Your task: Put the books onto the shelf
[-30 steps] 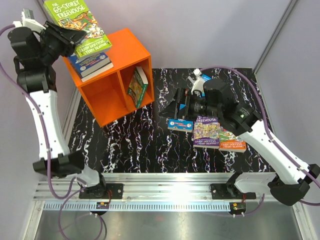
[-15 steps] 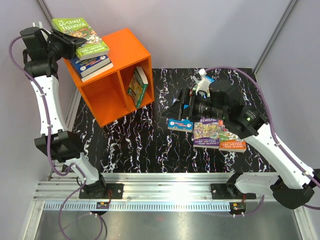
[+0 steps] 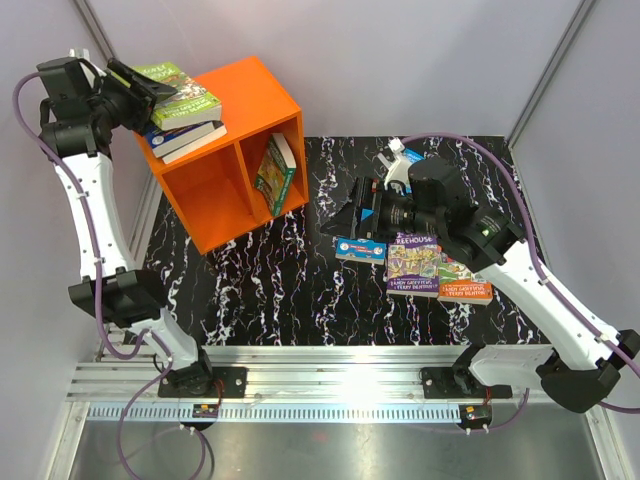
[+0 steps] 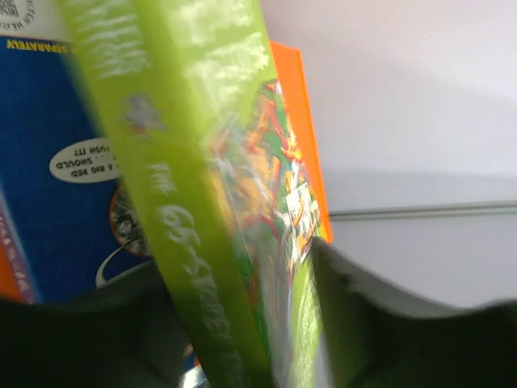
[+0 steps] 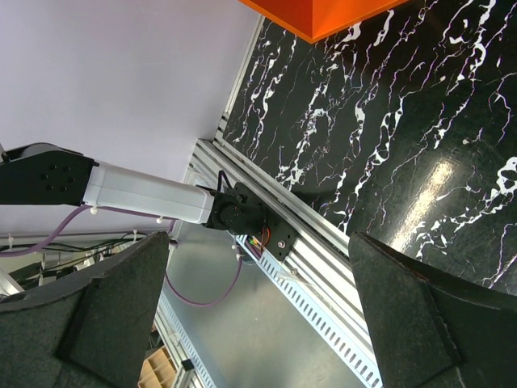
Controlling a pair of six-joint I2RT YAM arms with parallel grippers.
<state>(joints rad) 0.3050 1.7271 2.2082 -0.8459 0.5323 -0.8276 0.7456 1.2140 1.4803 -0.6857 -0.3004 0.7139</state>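
ON THE SHELF'S ROOF: A green paperback lies flat, cover up, atop a small stack of books on the top of the orange shelf. Its long axis runs from far left to near right in the overhead view. The left jaws bracket its left side. The wrist view there is a blur of green cover and dark pads, so whether they grip the book or merely flank it cannot be told.

The right jaws gape wide with nothing between them, well above the black, white-veined surface. Another book stands leaning in the shelf's right-hand compartment. A blue book, a purple one and an orange one lie flat on the surface, close together.

The shelf sits skewed at the far left, its open front turned toward the near right. Pale lilac walls close in the scene, and an aluminium rail carries the arm bases. The right arm cuts off the purple cover's top edge, and the stack's lower titles are unreadable.
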